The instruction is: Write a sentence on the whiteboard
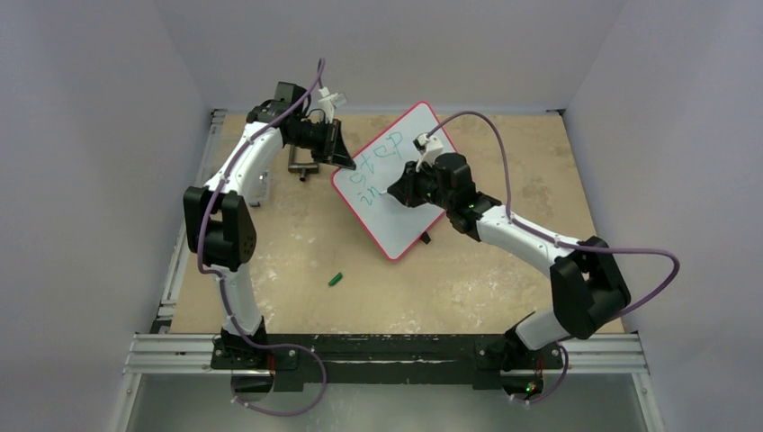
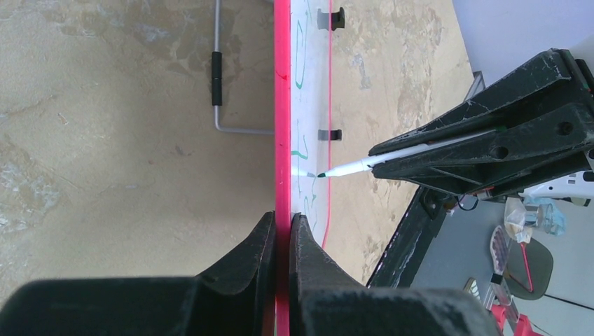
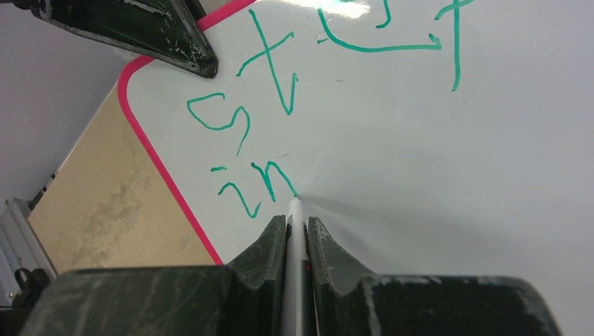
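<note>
The whiteboard (image 1: pixel 396 211), white with a red rim, is tilted up off the table at the centre back. My left gripper (image 1: pixel 343 151) is shut on its upper left rim; in the left wrist view the jaws (image 2: pixel 282 225) pinch the red edge (image 2: pixel 282 105). My right gripper (image 1: pixel 397 189) is shut on a white marker (image 3: pixel 295 218) whose green tip touches the board face (image 3: pixel 455 175). The sentence (image 3: pixel 277 70) reads "step" in green, with "in" (image 3: pixel 266 178) below it, and the tip rests at the end of the "n". The marker (image 2: pixel 350 168) also shows from the left wrist.
A green marker cap (image 1: pixel 336 279) lies on the tan table in front of the left arm. A bent metal wire stand (image 1: pixel 301 166) lies behind the board's left side. Black feet (image 2: pixel 330 17) stick out from the board's back. Grey walls enclose the table.
</note>
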